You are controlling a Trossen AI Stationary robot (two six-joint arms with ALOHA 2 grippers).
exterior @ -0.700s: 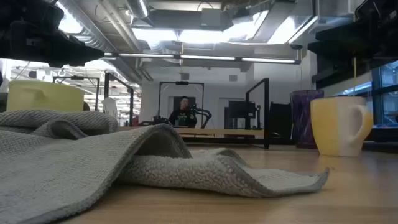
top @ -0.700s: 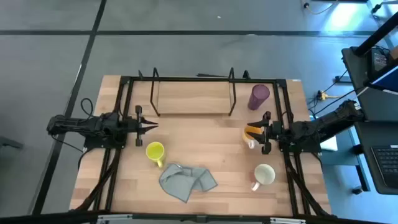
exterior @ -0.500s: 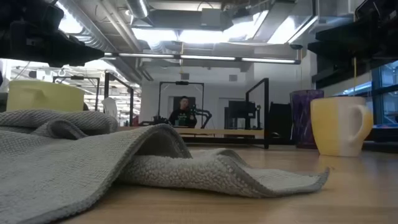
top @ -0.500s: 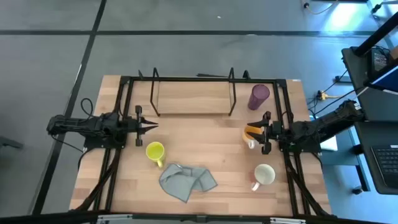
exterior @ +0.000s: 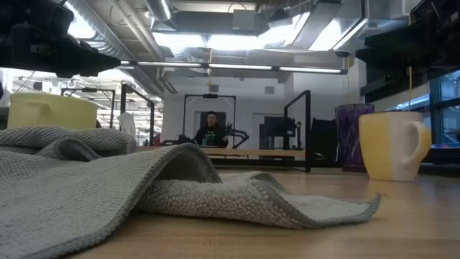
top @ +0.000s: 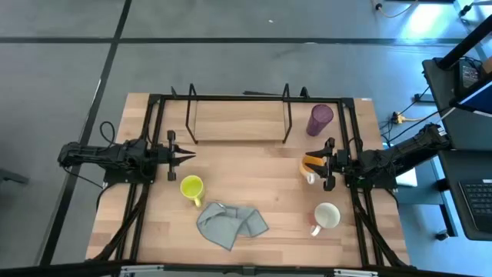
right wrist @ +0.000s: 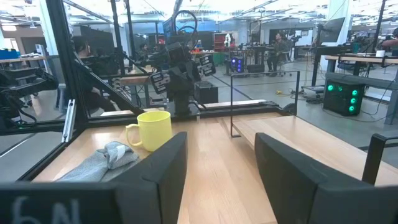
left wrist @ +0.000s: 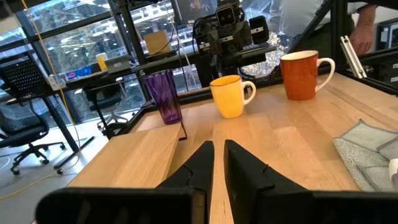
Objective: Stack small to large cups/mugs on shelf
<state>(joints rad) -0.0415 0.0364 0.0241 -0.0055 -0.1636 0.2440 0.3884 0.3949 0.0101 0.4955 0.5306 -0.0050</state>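
Four cups stand on the bench (top: 254, 154), none on the shelf (top: 238, 115): a yellow mug (top: 191, 187) front left, an orange mug (top: 311, 165) and white mug (top: 327, 217) on the right, a purple tumbler (top: 320, 119) beside the shelf's right end. One grey cloth (top: 231, 223) lies near the yellow mug. The left end effector (top: 187, 155) is nearly closed and empty; the right end effector (top: 329, 163) is half open, empty, close by the orange mug.

overhead looks down, low level, wrists forward
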